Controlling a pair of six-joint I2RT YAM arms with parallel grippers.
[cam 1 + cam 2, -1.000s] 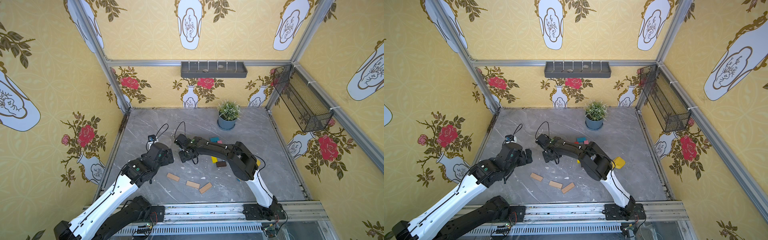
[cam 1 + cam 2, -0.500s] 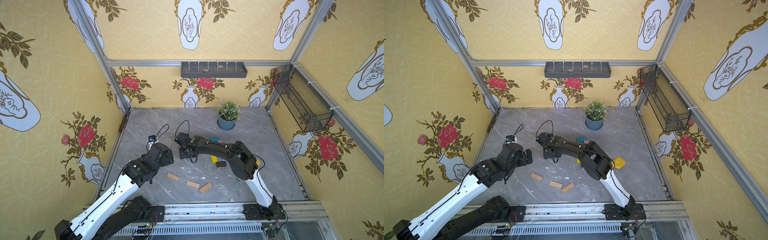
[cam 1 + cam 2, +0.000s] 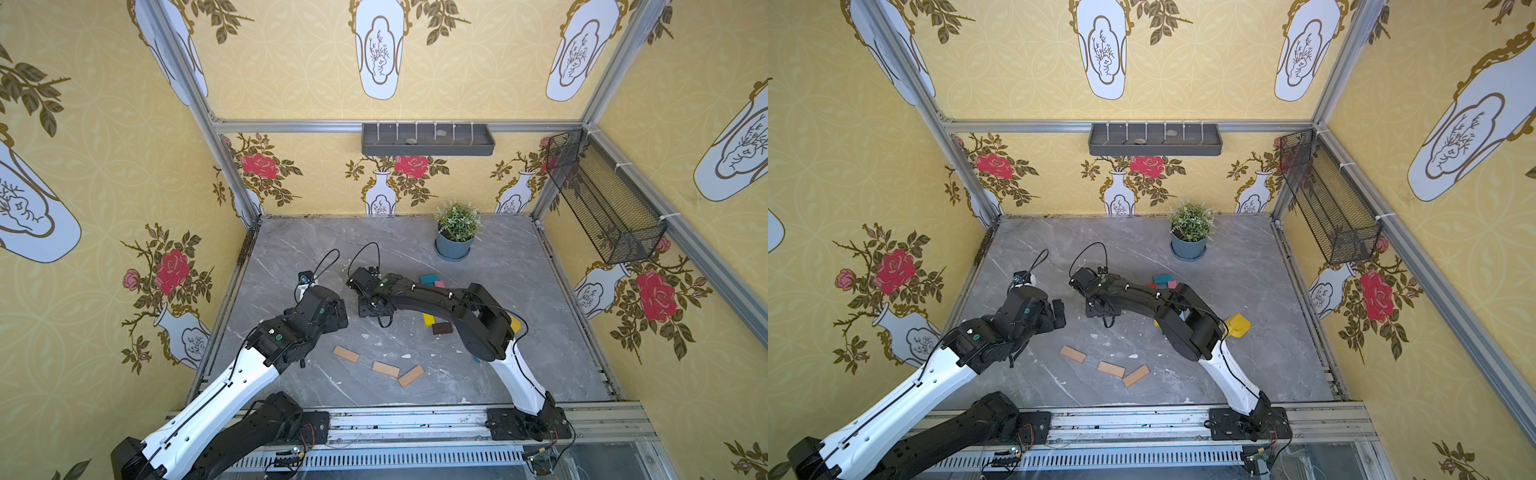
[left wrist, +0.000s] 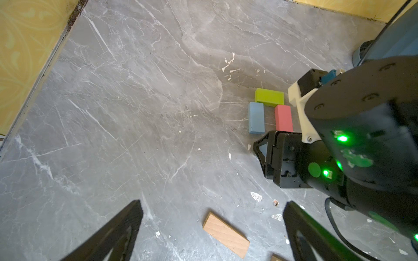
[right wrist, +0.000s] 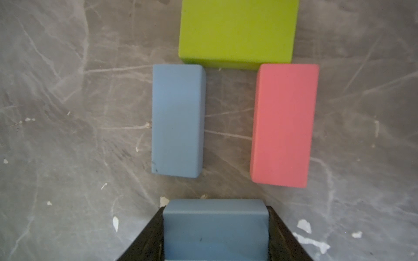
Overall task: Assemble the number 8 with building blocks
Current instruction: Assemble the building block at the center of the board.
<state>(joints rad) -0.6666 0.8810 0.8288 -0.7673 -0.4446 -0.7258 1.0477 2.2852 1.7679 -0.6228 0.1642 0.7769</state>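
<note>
Step in hand: the middle bar of a first number 8 is being placed, as judged
Right tool point(image 5: 216, 209): clenched on the held light blue block point(image 5: 214, 228), gripped, it seems, by its two short ends
Left tool point(image 4: 212, 202): released, jaws wide apart with nothing between them, hovering over the desk point(image 3: 519, 291) toward 9 o'clock
Figure so far: just at 9 o'clock of the desk's centre, under the right tool; a green block point(image 5: 237, 31) is laid across the 12 o'clock end, as judged, touching or nearly touching the laid light blue block point(image 5: 177, 119) and the pink block point(image 5: 283, 125), which lie parallel and apart
Next move: the held block is to be lowered flat across the open 6 o'clock ends, parallel to the green one, without either side being nudged, and only then let go
Spare blocks: three tan blocks point(image 3: 385, 369) are seen at 6 o'clock; a teal block point(image 3: 428, 278), a yellow block point(image 3: 428, 319) and a dark brown block point(image 3: 441, 328) lie beside the right arm
Writing: no brand, label or lettering can be read
</note>
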